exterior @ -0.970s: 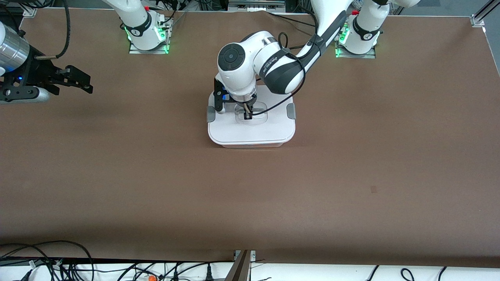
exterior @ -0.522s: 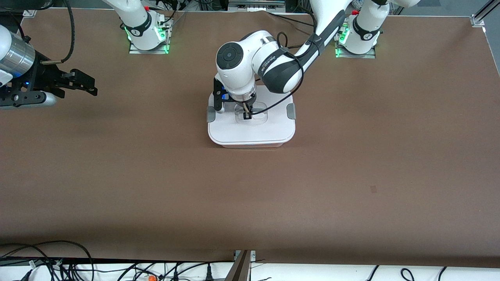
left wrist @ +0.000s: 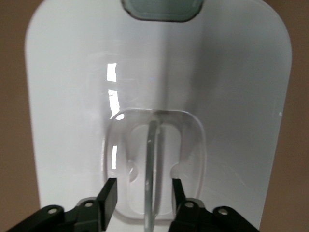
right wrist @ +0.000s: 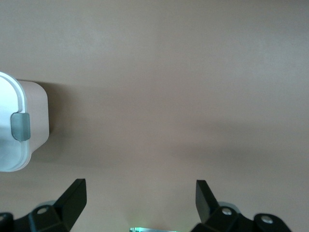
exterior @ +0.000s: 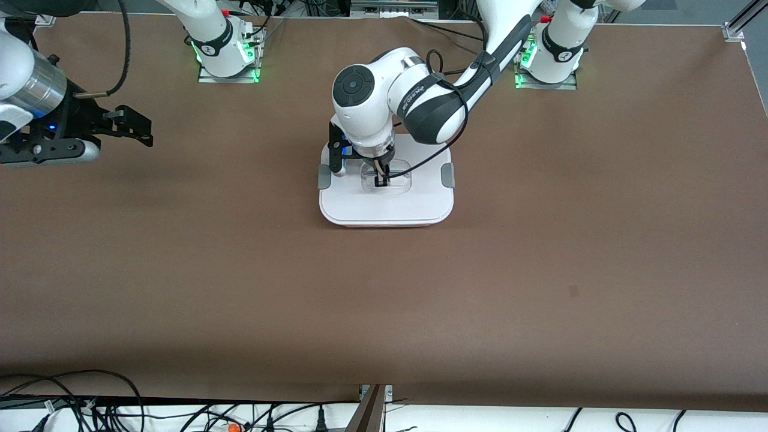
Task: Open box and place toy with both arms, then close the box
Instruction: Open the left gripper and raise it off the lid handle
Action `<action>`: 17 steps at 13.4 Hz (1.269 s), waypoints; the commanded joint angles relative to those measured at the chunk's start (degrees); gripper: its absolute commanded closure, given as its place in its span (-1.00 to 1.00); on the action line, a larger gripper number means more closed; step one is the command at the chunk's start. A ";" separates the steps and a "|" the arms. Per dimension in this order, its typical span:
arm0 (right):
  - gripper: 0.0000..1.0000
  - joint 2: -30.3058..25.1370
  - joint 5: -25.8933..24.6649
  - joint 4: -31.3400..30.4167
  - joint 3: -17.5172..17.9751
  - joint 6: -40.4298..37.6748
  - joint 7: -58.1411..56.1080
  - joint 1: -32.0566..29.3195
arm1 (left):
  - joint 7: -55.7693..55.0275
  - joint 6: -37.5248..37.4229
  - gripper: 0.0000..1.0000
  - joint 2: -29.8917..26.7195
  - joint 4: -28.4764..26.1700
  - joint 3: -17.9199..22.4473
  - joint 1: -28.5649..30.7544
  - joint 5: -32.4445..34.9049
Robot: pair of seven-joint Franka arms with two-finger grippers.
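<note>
The box (exterior: 386,198) sits with its lid on near the middle of the tabletop (exterior: 540,252), toward the edge where the arms are mounted. The left tool (exterior: 380,179) is down at the lid's handle (left wrist: 153,164), fingers parted either side of it, not gripping. The right tool (exterior: 135,126) hangs wide open above the tabletop's right-arm end.

No legible text or labels
</note>
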 commanded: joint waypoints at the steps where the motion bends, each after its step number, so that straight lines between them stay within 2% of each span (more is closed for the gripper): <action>1: -1.00 -0.24 -0.84 0.76 -0.10 -1.03 -0.32 0.12 | -0.62 -1.67 -1.00 -2.12 1.01 -0.18 2.73 -0.17; 3: -1.00 -0.24 -0.66 0.67 -0.27 -1.12 -0.67 0.12 | -1.68 -2.03 -1.00 -3.43 1.01 -0.18 6.59 -4.28; 6: -1.00 -0.24 -0.40 0.49 -0.45 -1.20 -0.41 0.03 | -1.68 -4.65 -1.00 -5.02 1.19 -0.18 12.30 -5.10; 9: -1.00 -0.16 -0.31 0.40 -0.45 -1.56 0.03 0.03 | -1.68 -9.22 -1.00 -5.11 7.49 -0.01 18.19 -4.83; 11: -1.00 -0.24 -0.22 0.32 -0.45 -1.56 0.03 0.03 | -1.59 -10.64 -1.00 -5.11 8.48 0.43 21.88 -4.48; 17: -1.00 -0.16 -0.13 0.05 -0.53 -1.56 0.03 0.03 | -1.59 -10.64 -1.00 -11.69 8.05 6.05 31.28 -4.66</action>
